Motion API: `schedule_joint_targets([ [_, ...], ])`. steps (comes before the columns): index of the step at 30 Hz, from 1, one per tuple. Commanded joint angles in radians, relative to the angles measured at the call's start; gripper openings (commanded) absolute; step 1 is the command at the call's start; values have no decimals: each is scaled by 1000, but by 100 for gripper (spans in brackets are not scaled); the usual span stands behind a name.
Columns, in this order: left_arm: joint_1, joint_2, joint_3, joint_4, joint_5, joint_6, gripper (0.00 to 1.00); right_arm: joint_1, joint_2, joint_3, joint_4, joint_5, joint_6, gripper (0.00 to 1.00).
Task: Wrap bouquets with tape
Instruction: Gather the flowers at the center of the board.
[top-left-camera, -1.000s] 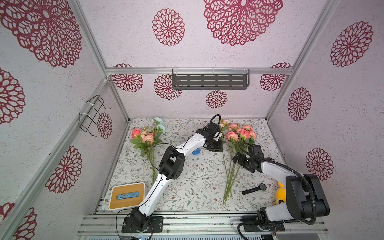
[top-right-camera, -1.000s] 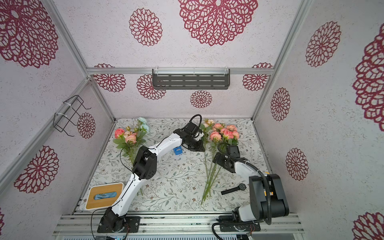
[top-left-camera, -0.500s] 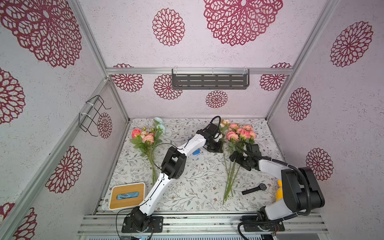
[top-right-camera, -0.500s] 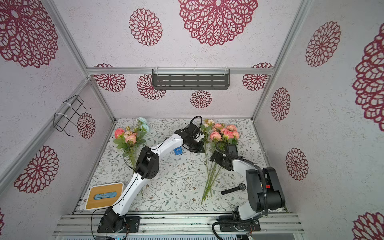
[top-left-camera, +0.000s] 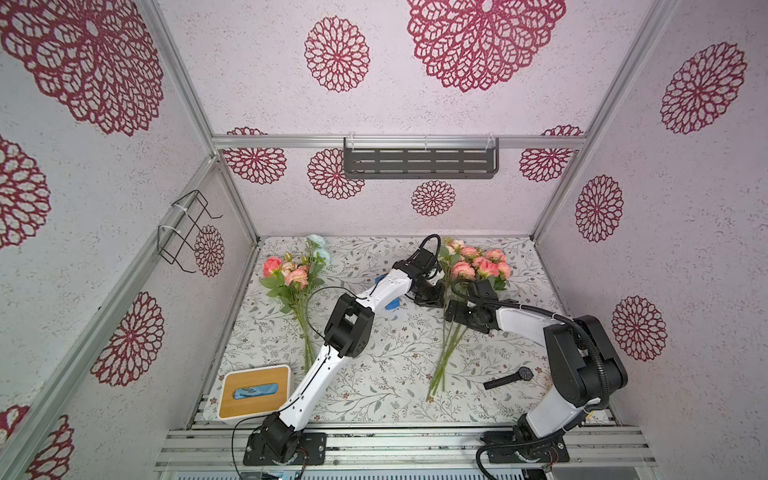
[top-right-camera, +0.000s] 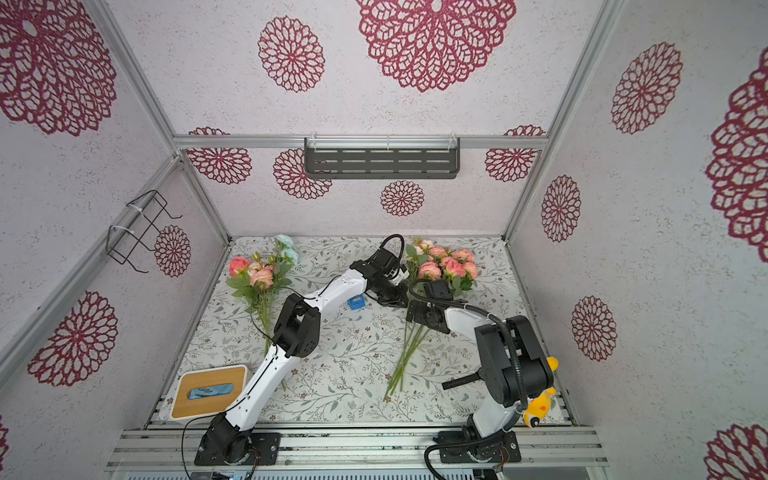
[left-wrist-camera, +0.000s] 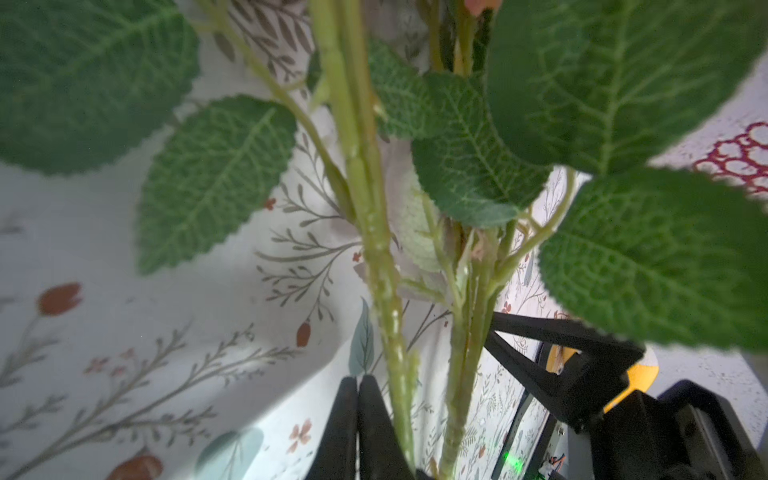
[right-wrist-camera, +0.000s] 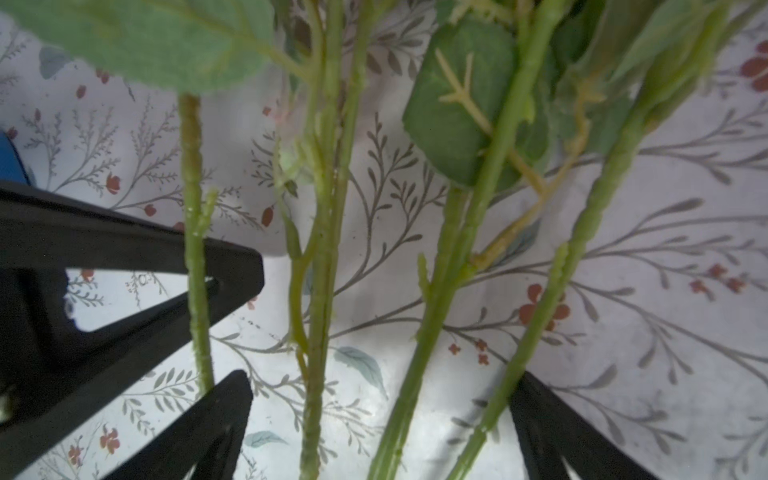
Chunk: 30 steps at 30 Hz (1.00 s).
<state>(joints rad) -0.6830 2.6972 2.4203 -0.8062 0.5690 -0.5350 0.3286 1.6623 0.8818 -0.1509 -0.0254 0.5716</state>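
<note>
Stems (right-wrist-camera: 322, 257) of the pink bouquet (top-left-camera: 450, 347) ran lengthwise through the fully spread right gripper (right-wrist-camera: 380, 390), square to its closing line; the left gripper (left-wrist-camera: 357, 384), pinched shut clear of any stem, sat just beside them, the tape (top-right-camera: 356, 302) lying behind it beside its forearm (top-right-camera: 334, 291).

The blue-bloomed bouquet (top-left-camera: 293, 291) and the pink bouquet (top-left-camera: 478, 266) lie flat, well apart, the blue tape dispenser (top-right-camera: 356, 302) between them.
</note>
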Motion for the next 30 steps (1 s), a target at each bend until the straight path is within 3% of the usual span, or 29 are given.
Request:
schedule_joint_targets([
  [1, 0, 20, 20, 11, 27, 12, 7, 3, -29, -36, -9, -33, 38, 99],
  [7, 0, 16, 13, 10, 19, 11, 6, -30, -128, -153, 182, -155, 96, 99],
  [14, 0, 18, 14, 11, 23, 10, 5, -8, -88, -129, 151, -124, 64, 99],
  [16, 0, 18, 14, 10, 25, 10, 5, -6, -73, -130, 134, -94, 70, 99],
  [22, 0, 10, 4, 19, 23, 11, 4, 62, 77, 57, -216, 177, 3, 98],
  [25, 2, 4, -1, 21, 20, 10, 3, 106, 141, 105, -314, 242, 14, 89],
  [30, 24, -56, -92, 78, 13, -12, 2, 107, 150, 59, -289, 176, 58, 59],
])
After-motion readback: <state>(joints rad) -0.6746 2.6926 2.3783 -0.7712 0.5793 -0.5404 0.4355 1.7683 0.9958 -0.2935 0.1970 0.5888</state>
